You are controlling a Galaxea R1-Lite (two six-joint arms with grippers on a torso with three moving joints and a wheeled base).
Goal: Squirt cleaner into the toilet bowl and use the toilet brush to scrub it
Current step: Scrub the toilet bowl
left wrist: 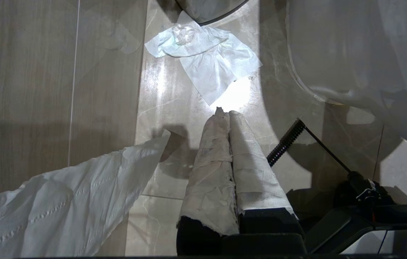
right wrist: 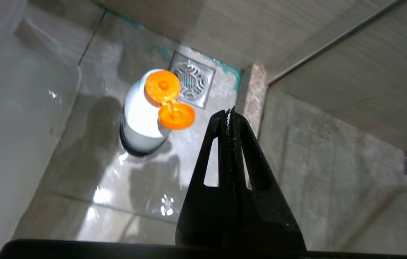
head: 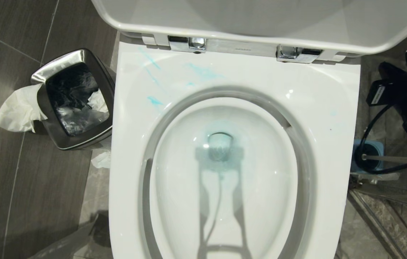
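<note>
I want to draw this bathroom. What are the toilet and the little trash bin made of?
The toilet bowl looks like glossy white ceramic: smooth, with bright glints and blue cleaner smeared on its rim. The bin seems shiny steel at the rim, which reflects light brightly; a shiny black plastic liner sits inside.

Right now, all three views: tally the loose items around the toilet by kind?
Tissue pieces on floor: 1
Steel-rimmed bin: 1
White bottle, orange flip cap open: 1
Blue brush holder: 1
Total: 4
</note>
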